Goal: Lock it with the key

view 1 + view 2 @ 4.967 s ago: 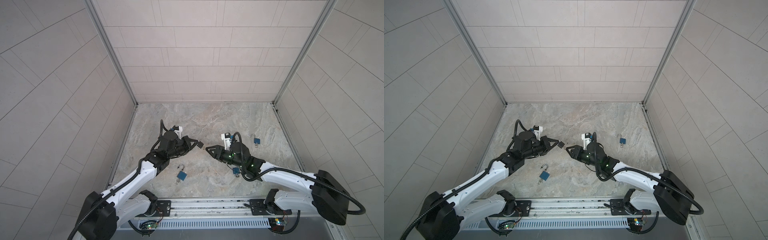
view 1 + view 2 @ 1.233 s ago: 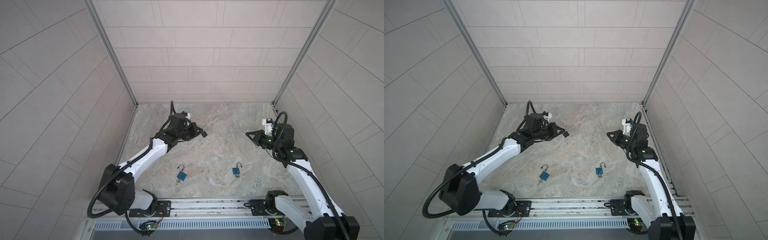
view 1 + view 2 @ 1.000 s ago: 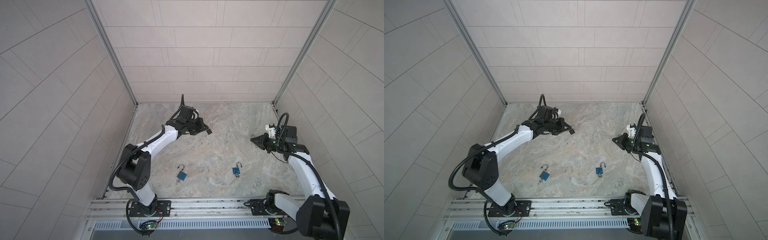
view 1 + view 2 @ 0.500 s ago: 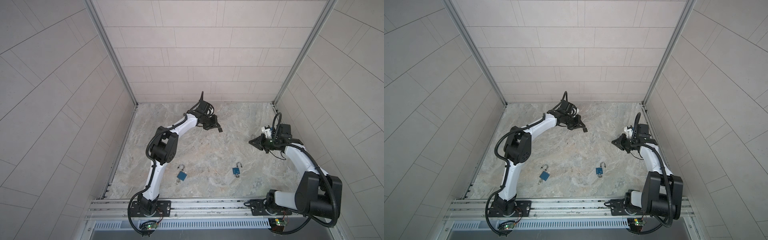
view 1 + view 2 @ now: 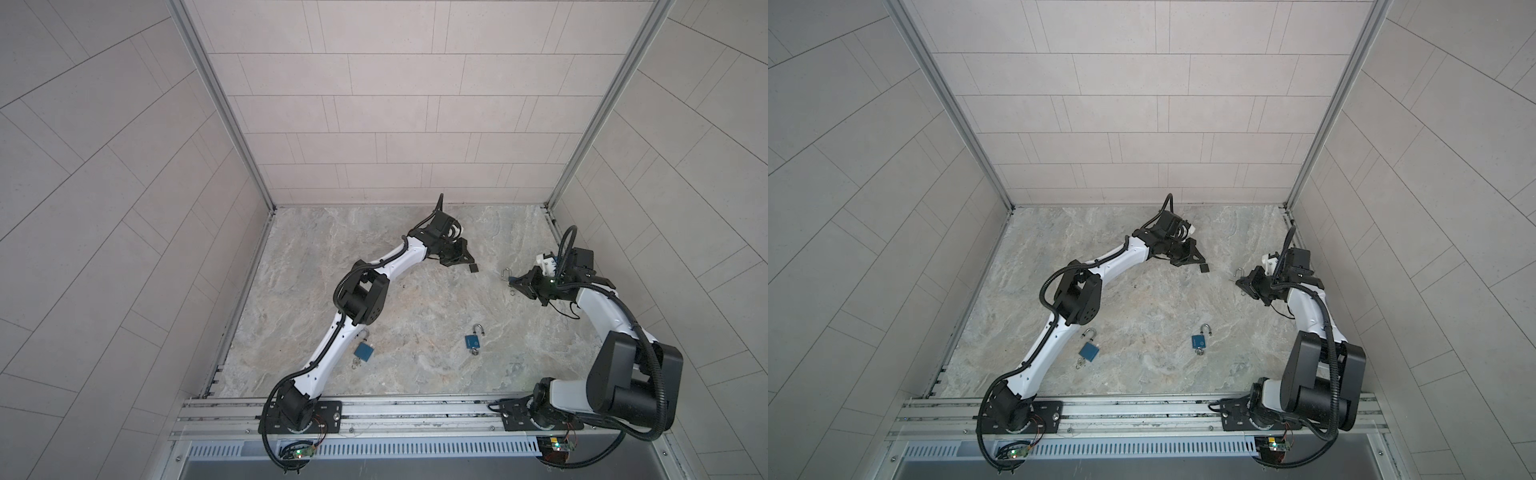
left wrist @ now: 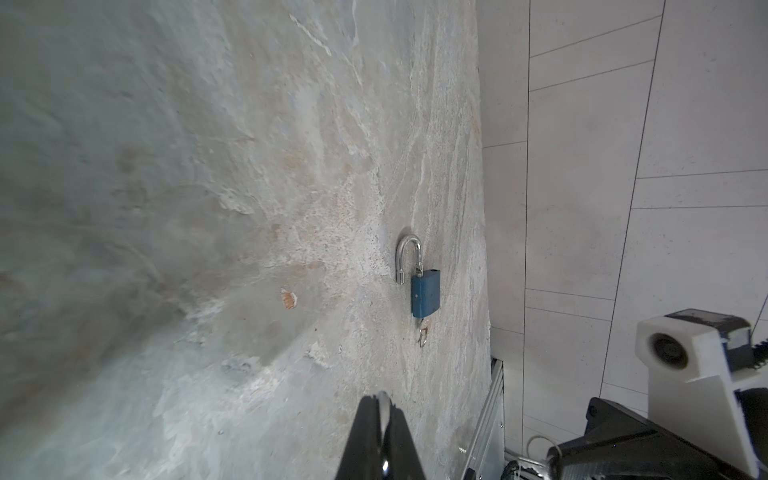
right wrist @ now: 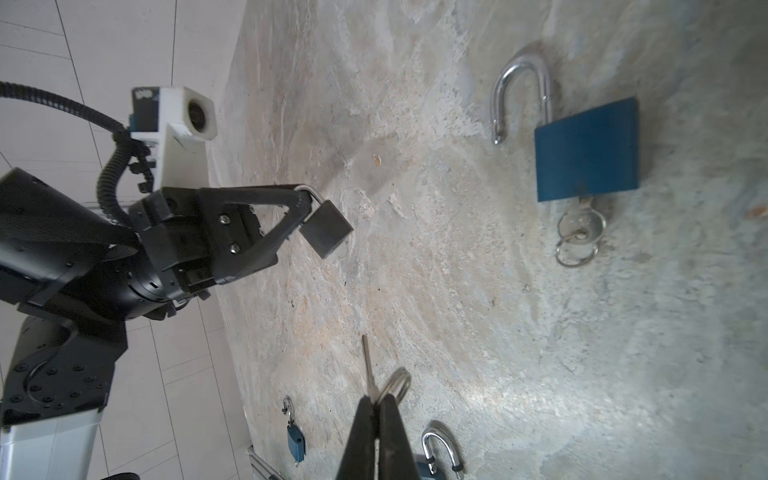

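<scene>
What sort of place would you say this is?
Likely a robot test cell: tiled panels enclose a stone-look tabletop, two arms are mounted on an aluminium rail, and blue padlocks lie there.

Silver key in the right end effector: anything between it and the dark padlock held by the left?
Nothing visible: only bare stone floor shows between the silver key and the dark padlock; the open blue padlock lies off to one side.

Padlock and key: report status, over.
Left gripper shut on the dark padlock, by its shackle. Right gripper shut on the key, blade forward, not yet in the lock. Nothing between them; open blue padlock lies off to the side.
</scene>
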You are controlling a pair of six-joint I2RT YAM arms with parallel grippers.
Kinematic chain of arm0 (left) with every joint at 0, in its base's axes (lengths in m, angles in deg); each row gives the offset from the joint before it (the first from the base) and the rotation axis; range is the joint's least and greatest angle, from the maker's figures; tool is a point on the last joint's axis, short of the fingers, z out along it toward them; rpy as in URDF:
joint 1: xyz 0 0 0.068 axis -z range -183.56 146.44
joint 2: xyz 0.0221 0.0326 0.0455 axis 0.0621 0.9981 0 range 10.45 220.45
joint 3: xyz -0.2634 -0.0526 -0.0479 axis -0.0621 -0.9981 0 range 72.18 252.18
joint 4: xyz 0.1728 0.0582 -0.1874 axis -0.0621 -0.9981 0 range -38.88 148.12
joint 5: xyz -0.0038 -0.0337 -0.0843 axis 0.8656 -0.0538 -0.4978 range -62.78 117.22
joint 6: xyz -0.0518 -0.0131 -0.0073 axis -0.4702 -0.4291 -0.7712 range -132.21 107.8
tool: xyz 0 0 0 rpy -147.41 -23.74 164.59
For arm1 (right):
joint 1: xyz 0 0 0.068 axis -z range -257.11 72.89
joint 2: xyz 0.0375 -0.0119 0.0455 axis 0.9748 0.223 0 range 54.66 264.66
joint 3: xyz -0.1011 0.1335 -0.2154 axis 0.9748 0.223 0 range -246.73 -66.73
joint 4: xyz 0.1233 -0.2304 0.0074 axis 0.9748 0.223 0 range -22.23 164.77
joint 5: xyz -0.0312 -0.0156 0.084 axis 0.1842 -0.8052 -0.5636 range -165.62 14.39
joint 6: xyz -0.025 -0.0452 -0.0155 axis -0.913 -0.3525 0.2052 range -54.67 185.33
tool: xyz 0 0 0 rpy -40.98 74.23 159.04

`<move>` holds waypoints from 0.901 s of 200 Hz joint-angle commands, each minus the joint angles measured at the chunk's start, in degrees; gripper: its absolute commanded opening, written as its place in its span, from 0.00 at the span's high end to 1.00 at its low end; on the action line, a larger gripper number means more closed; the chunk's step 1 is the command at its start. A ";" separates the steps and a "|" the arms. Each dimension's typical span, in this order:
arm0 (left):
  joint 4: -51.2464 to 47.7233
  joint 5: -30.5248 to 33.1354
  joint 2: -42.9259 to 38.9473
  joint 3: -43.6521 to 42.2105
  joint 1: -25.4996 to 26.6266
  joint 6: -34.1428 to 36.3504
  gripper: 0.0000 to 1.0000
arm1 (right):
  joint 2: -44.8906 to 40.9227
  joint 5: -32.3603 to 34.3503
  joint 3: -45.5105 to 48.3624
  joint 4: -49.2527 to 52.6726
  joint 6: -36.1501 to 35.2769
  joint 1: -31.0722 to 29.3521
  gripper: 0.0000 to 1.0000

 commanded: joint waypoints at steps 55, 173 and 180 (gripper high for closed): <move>6.73 -5.64 10.87 14.02 -0.84 -6.79 1.00 | -1.97 0.45 -1.94 2.24 -1.04 0.27 1.00; 6.44 -9.22 13.79 16.01 -2.27 -5.60 0.99 | -1.32 -1.73 -2.10 2.11 -1.35 0.27 1.00; 6.05 -9.42 14.01 16.11 -2.51 -5.91 0.98 | -1.28 -2.40 -2.26 2.29 -1.62 0.31 1.00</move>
